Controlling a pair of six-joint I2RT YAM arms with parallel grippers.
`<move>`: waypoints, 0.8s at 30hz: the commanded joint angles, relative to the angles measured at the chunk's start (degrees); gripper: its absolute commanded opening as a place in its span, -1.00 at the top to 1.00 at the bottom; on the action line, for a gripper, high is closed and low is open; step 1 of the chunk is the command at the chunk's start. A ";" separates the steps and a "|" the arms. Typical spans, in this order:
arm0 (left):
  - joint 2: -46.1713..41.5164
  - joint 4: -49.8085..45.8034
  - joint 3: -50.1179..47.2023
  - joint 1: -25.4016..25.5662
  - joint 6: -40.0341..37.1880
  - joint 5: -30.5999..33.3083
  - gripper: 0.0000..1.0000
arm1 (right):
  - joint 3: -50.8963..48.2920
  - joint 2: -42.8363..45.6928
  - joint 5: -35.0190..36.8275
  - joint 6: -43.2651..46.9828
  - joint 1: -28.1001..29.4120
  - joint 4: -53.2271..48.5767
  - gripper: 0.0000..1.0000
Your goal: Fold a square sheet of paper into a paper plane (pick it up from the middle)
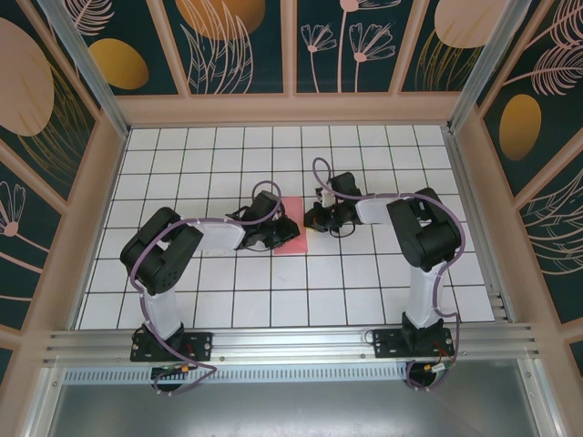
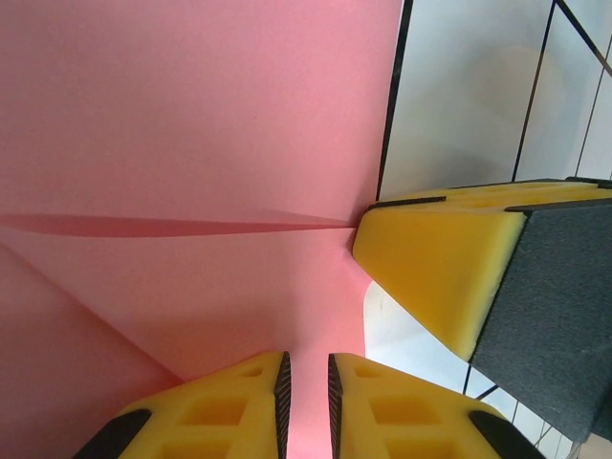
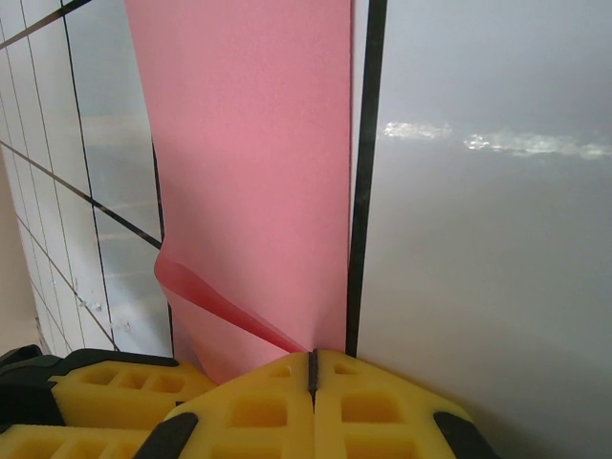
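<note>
Top external: gridded table [image 1: 182,291], patterned walls [image 1: 237,45]

Our left arm [image 1: 196,237] and right arm [image 1: 392,211] reach inward (elbows out); our left hand [image 2: 306,387] stands slightly ajar, our right hand [image 3: 312,368] closed.

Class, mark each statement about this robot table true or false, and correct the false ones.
1. The table is bare wood. False: it has white tiles with dark grid lines.
2. The square sheet of paper is salmon pink. True.
3. It lies in the table's far corner. False: it lies mid-table, between the left gripper and the right gripper.
4. The right gripper's fingertips are shut together. True.
5. The paper lies completely flat. False: a flap curls up at the right gripper's fingertips.
</note>
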State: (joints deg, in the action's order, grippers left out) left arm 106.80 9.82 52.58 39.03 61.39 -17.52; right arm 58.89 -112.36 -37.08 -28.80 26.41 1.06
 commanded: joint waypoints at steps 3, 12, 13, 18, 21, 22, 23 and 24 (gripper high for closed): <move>1.30 -1.56 -1.17 0.14 0.94 1.08 0.56 | 1.85 -1.14 2.38 0.46 0.46 -2.39 0.87; 1.35 -1.75 -1.69 0.11 1.59 1.65 0.56 | 1.35 6.28 5.13 -2.44 0.01 -4.12 0.59; 1.32 -1.69 -1.78 0.16 1.71 1.74 0.57 | 0.49 7.21 5.45 -2.58 0.05 -4.14 0.59; 1.56 -1.65 -1.80 0.10 2.09 1.91 0.58 | -4.33 12.00 5.85 -3.36 1.65 -3.79 0.69; 1.52 -1.64 -1.84 0.11 2.35 2.09 0.58 | -6.91 14.37 6.52 -3.96 3.21 -3.96 0.76; 1.56 -1.71 -1.85 0.16 2.47 2.20 0.59 | -7.61 14.82 6.57 -4.21 3.65 -3.97 0.79; 1.48 -1.75 -1.95 0.17 2.61 2.31 0.59 | -8.32 15.34 6.51 -4.42 4.18 -3.85 0.81; 1.44 -1.78 -1.90 0.17 2.81 2.40 0.59 | -8.99 15.65 6.58 -4.59 4.61 -3.78 0.83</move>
State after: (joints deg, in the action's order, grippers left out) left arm 106.80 9.87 51.75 39.03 63.29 -16.51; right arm 51.94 -98.70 -31.29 -32.32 29.76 -1.89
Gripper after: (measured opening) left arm 0.206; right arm 0.093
